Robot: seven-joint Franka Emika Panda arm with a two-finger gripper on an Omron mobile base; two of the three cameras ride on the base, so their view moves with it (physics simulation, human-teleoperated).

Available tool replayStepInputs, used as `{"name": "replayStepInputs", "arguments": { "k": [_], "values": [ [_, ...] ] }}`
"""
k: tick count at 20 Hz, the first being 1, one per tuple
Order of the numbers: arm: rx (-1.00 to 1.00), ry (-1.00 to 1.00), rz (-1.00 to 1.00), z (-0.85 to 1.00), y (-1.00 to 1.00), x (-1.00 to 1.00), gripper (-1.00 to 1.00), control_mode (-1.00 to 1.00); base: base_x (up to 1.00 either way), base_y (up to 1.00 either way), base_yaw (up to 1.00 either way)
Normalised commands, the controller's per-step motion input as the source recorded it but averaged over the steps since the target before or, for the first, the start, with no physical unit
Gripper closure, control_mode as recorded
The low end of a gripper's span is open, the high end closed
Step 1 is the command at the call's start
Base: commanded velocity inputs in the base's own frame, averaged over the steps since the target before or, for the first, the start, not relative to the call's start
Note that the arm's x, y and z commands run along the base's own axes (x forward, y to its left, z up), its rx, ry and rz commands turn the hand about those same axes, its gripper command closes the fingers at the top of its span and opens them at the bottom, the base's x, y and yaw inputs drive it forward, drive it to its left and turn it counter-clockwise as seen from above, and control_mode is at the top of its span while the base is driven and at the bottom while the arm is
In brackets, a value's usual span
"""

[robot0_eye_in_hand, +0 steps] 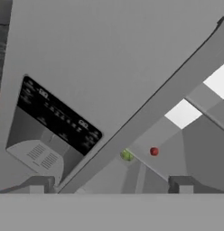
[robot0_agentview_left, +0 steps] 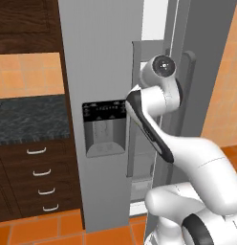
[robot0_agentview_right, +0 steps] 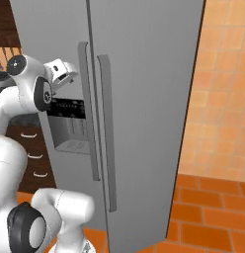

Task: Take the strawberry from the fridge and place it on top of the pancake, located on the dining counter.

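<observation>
In my hand view the fridge [robot0_eye_in_hand: 109, 54] stands slightly ajar: through the gap past its smooth grey steel door, a small green ball [robot0_eye_in_hand: 127, 155] sits on a pale shelf [robot0_eye_in_hand: 154, 135], and just right of it, apart, the tiny round red strawberry [robot0_eye_in_hand: 154, 151]. My gripper [robot0_eye_in_hand: 111, 184] has its fingers spread wide, holds nothing, touches nothing, and hangs in front of the door edge beside the black dispenser [robot0_eye_in_hand: 55, 126]. From the right base camera the door faces read flat and matte, with two long vertical handles [robot0_agentview_right: 107, 133] side by side.
</observation>
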Motion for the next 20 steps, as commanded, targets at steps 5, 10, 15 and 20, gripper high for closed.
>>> {"name": "replayStepInputs", "arguments": {
  "k": [5, 10, 15, 20],
  "values": [
    [-0.05, 0.0, 0.0, -0.17, -0.21, 0.61, -1.0, -1.0, 0.0, 0.0, 0.0],
    [-0.04, 0.0, 0.0, -0.04, -0.31, 0.23, -1.0, -1.0, 0.0, 0.0, 0.0],
    [-0.03, 0.0, 0.0, 0.0, -0.42, 0.0, -1.0, -1.0, 0.0, 0.0, 0.0],
    [-0.01, 0.0, 0.0, 0.0, -0.49, -0.04, -1.0, -1.0, 0.0, 0.0, 0.0]
  ]
}}
